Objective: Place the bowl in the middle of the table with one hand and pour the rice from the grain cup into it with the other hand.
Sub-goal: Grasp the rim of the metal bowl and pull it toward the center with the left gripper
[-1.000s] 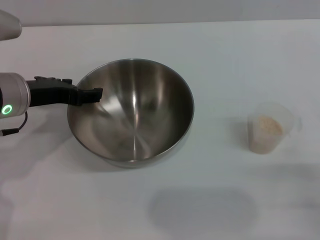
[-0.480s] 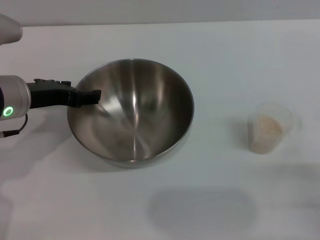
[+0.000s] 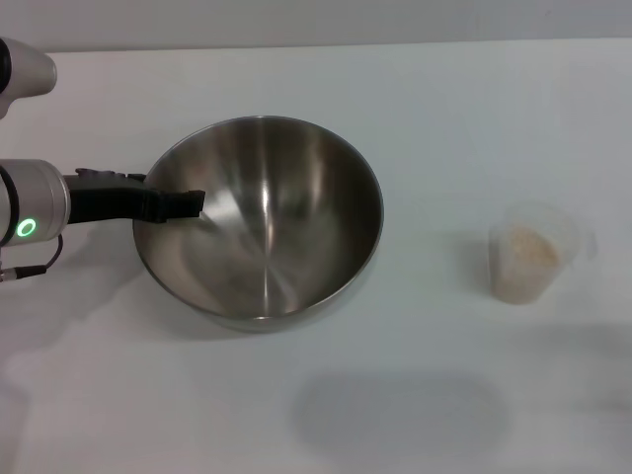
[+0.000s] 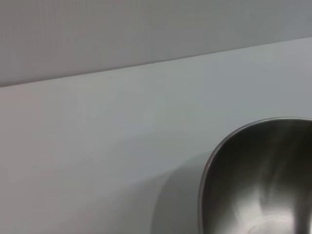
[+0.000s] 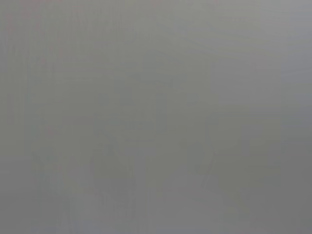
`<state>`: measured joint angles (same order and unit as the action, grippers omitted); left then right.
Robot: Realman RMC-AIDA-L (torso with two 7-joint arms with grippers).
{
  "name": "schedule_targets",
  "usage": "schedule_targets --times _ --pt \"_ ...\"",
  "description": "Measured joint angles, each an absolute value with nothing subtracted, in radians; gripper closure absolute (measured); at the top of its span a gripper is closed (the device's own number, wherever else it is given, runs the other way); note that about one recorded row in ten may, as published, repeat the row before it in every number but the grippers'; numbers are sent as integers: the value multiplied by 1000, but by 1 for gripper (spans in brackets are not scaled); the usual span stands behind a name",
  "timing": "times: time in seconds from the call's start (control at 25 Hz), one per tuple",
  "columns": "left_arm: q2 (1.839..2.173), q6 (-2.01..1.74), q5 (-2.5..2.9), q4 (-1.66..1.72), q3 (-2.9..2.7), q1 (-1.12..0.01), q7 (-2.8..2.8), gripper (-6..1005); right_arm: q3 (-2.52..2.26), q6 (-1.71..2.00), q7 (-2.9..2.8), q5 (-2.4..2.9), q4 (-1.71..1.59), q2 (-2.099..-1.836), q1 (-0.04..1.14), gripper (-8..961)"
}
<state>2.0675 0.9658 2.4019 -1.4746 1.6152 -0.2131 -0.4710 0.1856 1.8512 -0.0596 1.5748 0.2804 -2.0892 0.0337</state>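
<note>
The steel bowl (image 3: 267,237) stands upright on the white table (image 3: 444,118), a little left of the middle in the head view. My left gripper (image 3: 183,204) reaches in from the left, and its black tip lies over the bowl's left rim. The left wrist view shows part of the bowl (image 4: 263,180) from close by. To the right of the bowl, well apart from it, stands the clear grain cup (image 3: 538,252) with off-white rice (image 3: 531,247) inside. My right gripper is out of view, and the right wrist view shows only plain grey.
A soft grey shadow (image 3: 400,415) lies on the table in front of the bowl. The table's far edge (image 3: 395,42) meets a grey wall.
My left gripper has lowered slightly at the bowl's left rim and turned a little. The bowl and the grain cup have stayed where they were.
</note>
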Motion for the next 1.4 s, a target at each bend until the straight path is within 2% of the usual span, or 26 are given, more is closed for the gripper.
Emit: schedule_targets --times 0.8,1.24,1.4 --pt "2066 967 2404 -1450 1605 -227 -471 305 186 1844 -60 1575 283 -2089 38 127" --pt "2064 977 2402 -1454 1604 -237 -473 540 186 1844 -60 1575 283 -2089 37 128" --pt "2064 981 2396 -1457 1606 -238 -473 710 186 1844 -60 1575 282 -2089 36 128"
